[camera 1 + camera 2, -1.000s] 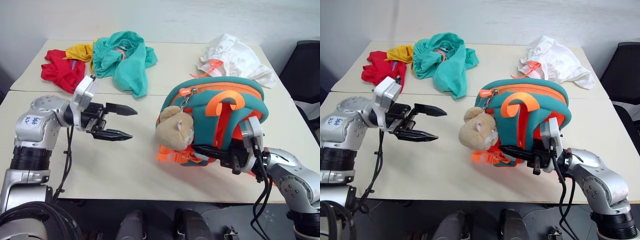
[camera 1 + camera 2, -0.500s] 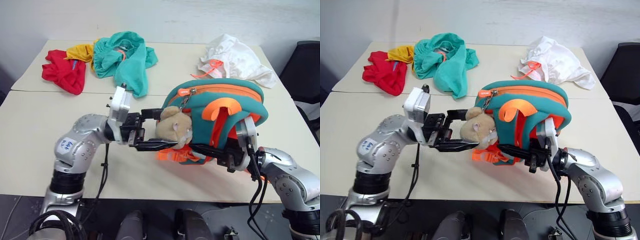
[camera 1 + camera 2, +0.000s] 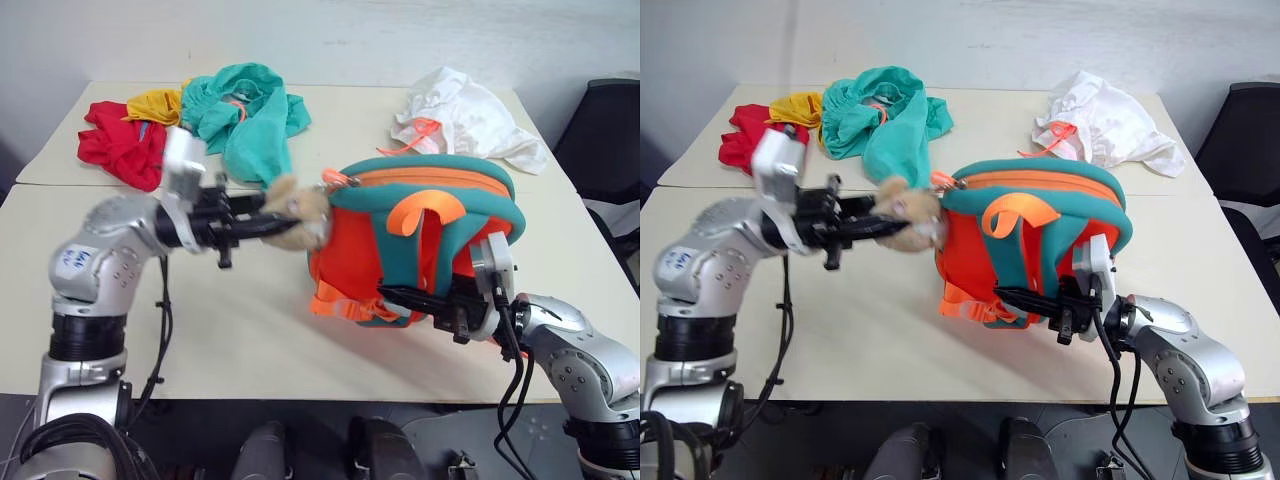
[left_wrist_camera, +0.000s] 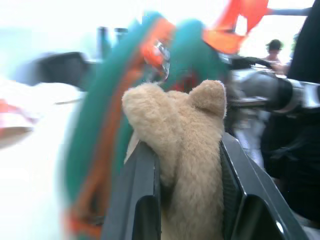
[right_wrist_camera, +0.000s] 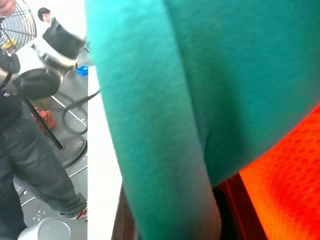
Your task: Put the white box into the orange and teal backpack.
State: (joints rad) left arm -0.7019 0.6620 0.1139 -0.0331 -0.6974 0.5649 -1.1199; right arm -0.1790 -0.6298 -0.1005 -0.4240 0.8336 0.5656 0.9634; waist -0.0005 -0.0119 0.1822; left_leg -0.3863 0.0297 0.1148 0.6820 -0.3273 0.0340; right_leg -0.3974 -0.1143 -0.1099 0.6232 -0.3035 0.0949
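Left gripper is clamped on the tan plush hamster that hangs off the small teal-and-orange fabric backpack; in the left wrist view the two black fingers squeeze the toy's body from both sides, closed down to about its width. Here's the risk: that plush is only tethered near the zip pull, so a pull from here could stretch or tear the tether, or simply drag the bag sideways without opening it, and the soft fur could slip out of the pinch. On the other side of the backpack, the right gripper sits low against the bag, fingers shut on its teal shoulder strap, which looks like the anchor; if that hold gives, the whole bag swings toward the left arm. The white box isn't anywhere on the beige table around the backpack, so I cannot tell where it is.
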